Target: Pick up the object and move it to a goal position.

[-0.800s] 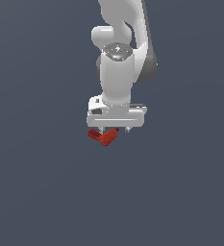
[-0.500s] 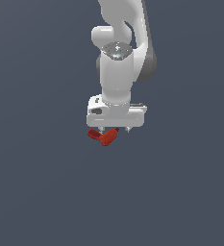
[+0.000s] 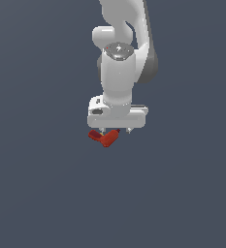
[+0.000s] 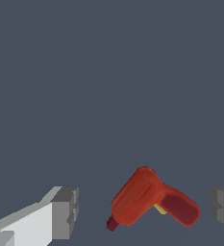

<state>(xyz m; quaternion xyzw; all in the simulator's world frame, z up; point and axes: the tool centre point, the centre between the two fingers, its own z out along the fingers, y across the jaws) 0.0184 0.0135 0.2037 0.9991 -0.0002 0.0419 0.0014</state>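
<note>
The exterior view shows the white Franka arm (image 3: 118, 72) descending from the top of the frame to the pincer (image 3: 115, 131), with the red L-shaped block (image 3: 104, 137) directly beneath the pincer body, just left of its centre. From this angle the fingers are almost wholly hidden behind the pincer housing, and contact with the block cannot be judged.

The wrist view supplies what the exterior view lacks: the pincer (image 4: 144, 211) is spread wide, one grey pad (image 4: 65, 211) and the other (image 4: 222, 207) standing well apart, with the block (image 4: 147, 198) between them and touching neither.

Block orientation — wrist view: the brighter, thicker arm runs diagonally from the elbow down to a small dark stub; the darker red arm runs from the elbow toward the far pad. A tiny yellow spot (image 4: 160, 209) sits in the inner corner.

The grey desk (image 3: 46, 193) around the block is uniform in both views — no edge is visible.
</note>
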